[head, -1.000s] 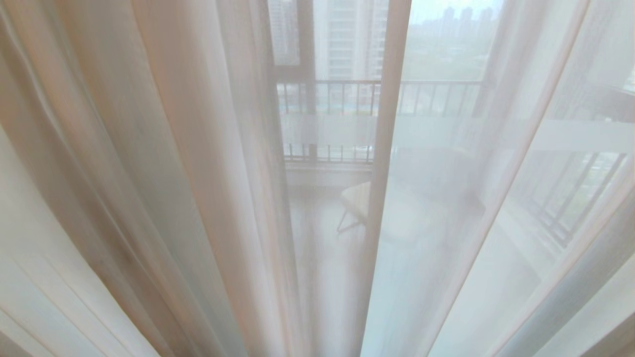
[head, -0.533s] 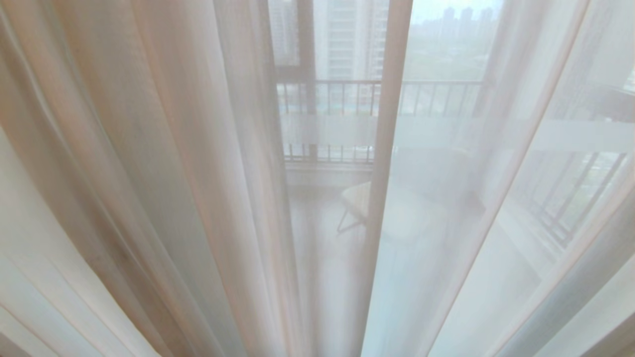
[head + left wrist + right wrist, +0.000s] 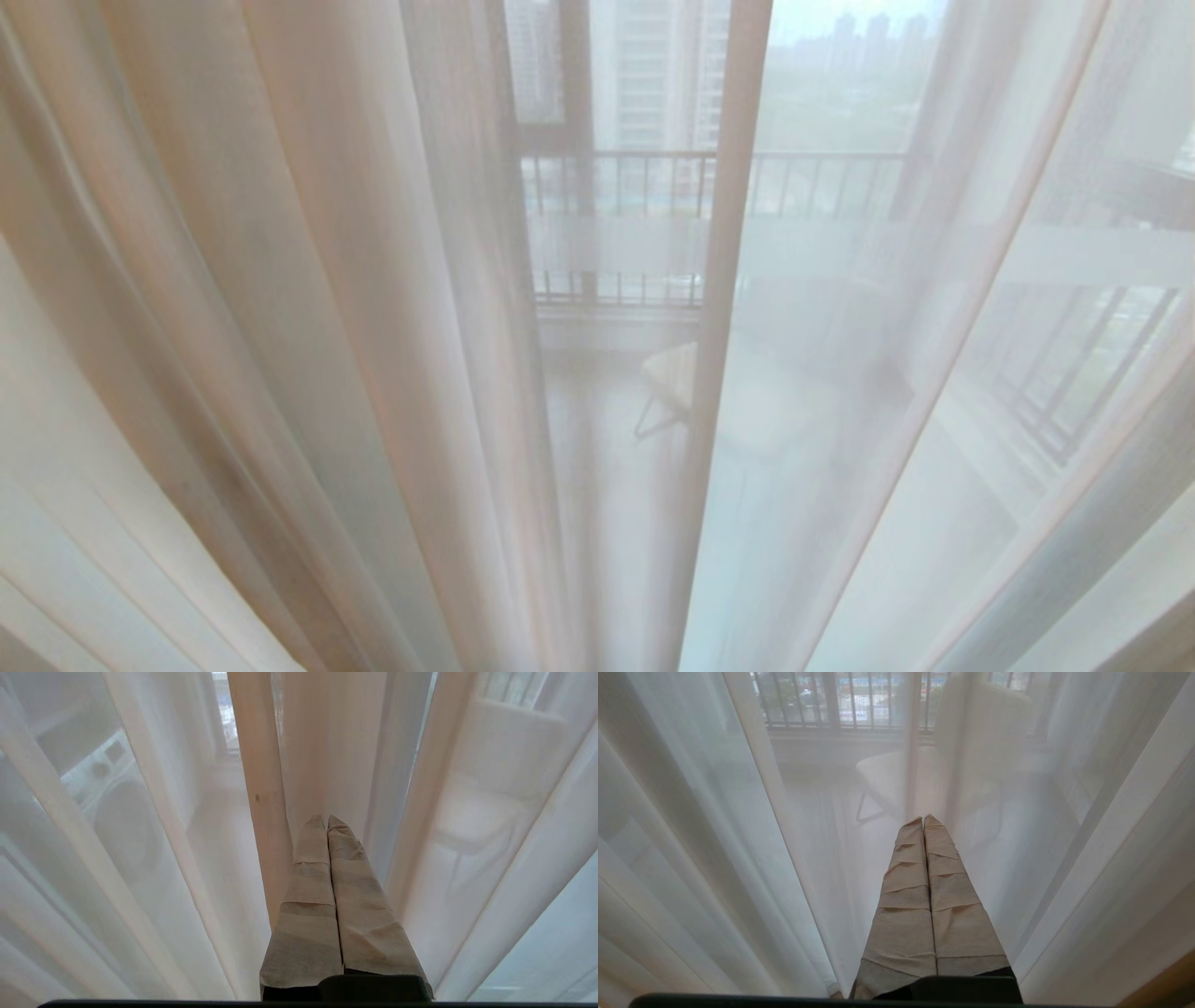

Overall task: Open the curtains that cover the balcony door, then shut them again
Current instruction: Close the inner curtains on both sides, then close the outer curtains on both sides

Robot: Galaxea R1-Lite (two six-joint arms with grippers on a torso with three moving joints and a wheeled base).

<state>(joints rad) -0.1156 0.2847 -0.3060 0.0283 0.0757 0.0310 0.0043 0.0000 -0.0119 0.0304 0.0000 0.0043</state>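
Observation:
Thin cream-white sheer curtains (image 3: 327,327) hang drawn across the whole head view in long folds. The balcony door shows faintly through them, with its frosted strip (image 3: 616,245) at mid-height. Neither arm is in the head view. In the left wrist view my left gripper (image 3: 325,817) is shut, its tape-wrapped fingers (image 3: 308,886) pressed together and empty, pointing at a fold of the sheer curtains (image 3: 261,788). In the right wrist view my right gripper (image 3: 923,818) is also shut and empty, facing the sheer curtains (image 3: 714,835).
Behind the glass a pale chair (image 3: 667,378) stands on the balcony before a dark railing (image 3: 653,182). A washing machine (image 3: 117,812) shows through the fabric in the left wrist view. A strip of wooden floor (image 3: 1171,984) lies beside the curtain hem.
The sheer folds at the lower left of the head view have swayed slightly. My left gripper has moved down.

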